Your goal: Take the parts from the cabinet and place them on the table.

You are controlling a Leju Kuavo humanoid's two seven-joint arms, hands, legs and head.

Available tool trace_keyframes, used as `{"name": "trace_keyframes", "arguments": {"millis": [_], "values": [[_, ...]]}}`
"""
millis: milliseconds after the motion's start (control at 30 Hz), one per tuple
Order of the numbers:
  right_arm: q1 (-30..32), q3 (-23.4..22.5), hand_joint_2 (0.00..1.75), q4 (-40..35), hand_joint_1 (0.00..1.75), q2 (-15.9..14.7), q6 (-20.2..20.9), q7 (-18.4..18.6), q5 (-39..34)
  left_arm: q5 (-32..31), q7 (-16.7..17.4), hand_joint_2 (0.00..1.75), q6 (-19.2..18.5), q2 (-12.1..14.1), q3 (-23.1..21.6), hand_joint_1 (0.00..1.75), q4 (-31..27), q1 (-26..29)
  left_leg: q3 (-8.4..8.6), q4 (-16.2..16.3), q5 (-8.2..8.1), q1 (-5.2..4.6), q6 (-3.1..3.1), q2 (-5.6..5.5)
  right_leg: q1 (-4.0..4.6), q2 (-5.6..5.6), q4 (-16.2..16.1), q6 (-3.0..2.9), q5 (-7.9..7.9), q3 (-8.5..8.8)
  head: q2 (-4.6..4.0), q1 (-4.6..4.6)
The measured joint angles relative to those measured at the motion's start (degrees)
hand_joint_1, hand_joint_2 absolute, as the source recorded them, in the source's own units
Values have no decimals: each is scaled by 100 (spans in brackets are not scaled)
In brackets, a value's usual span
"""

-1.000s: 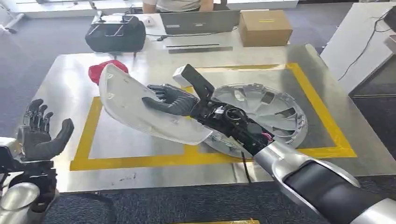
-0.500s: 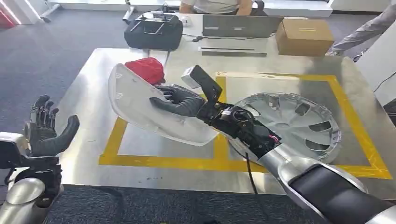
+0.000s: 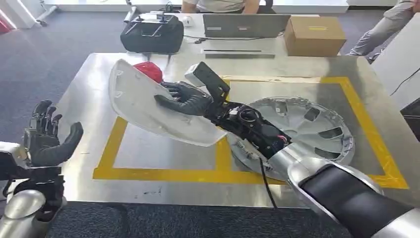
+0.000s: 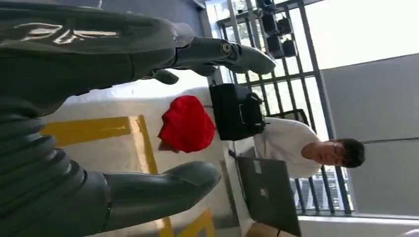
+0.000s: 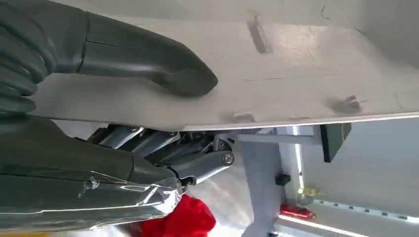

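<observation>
My right hand [image 3: 184,98] grips a white curved plastic panel [image 3: 148,106] and holds it tilted above the metal table [image 3: 79,94], over the left part of the yellow taped rectangle [image 3: 163,174]. In the right wrist view the thumb [image 5: 148,54] presses on the panel [image 5: 296,84] and the fingers [image 5: 197,165] wrap under its edge. A silver wheel cover [image 3: 317,131] lies flat on the table under my right forearm. A red part [image 3: 148,70] sits on the table behind the panel, also seen as the red part [image 4: 188,123]. My left hand [image 3: 47,136] hangs open off the table's left front corner.
Behind the table stand a black case [image 3: 152,33], a laptop [image 3: 245,25] and a cardboard box [image 3: 313,34]. A person sits behind the laptop [image 3: 220,5]; another person's leg [image 3: 381,29] shows at the far right. A white table edge [image 3: 401,54] runs along the right.
The camera has shifted, so the whole scene slid. My right hand still grips the white panel, now a little further over the table toward the red part. The left hand stays open.
</observation>
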Motion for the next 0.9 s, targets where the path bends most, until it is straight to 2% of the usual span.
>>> {"name": "trace_keyframes", "arguments": {"millis": [200, 400, 900], "values": [[-403, 77, 175, 979, 175, 243, -149, -155, 293, 96, -120, 175, -39, -83, -11, 0, 77, -117, 0, 1, 0, 0, -4, 1, -2, -3, -1, -2, 1, 2, 0, -15], [-533, 183, 175, 1653, 175, 459, -371, -166, 539, 177, -264, 175, -111, -181, -15, 0, 219, -218, -2, 3, -2, -2, -2, 0, -5, -5, -6, -1, 1, 3, 0, -15], [-601, 413, 175, 2362, 175, 771, -664, -96, 999, 258, -509, 175, -273, -339, -15, 0, 546, -351, -4, 5, -3, -9, -1, 0, -20, -5, -18, 0, 1, 7, 0, -15]]}}
